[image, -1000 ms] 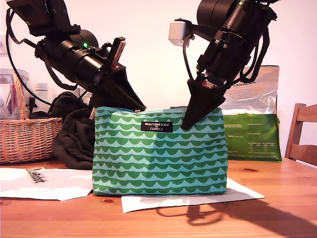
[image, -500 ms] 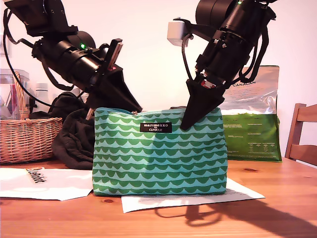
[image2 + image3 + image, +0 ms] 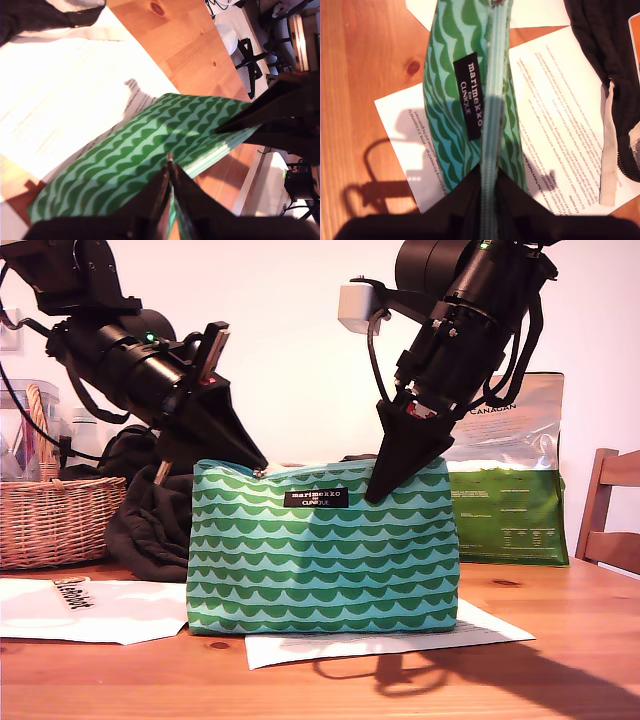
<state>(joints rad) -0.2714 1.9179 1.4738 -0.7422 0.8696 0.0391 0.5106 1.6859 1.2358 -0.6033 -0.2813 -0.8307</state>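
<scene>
Vs 1 s ago: my first tool (image 3: 258,464) has slid twd the exterior view's left along the top of the pouch (image 3: 320,560), now near that end. Its jaws are closed on the zip pull (image 3: 169,158). Pouch unmoved, upright on paper (image 3: 490,625) on the bench (image 3: 560,660). My second tool (image 3: 375,490) stays clamped on pouch's top edge, just right of the label (image 3: 316,497) in the exterior view.

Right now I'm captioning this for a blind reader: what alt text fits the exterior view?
A green wave-patterned pouch stands on a wooden table, my second gripper clamped on its top edge at the exterior view's right, my first gripper pinching the zipper pull at that view's left. Papers lie beneath it.
</scene>
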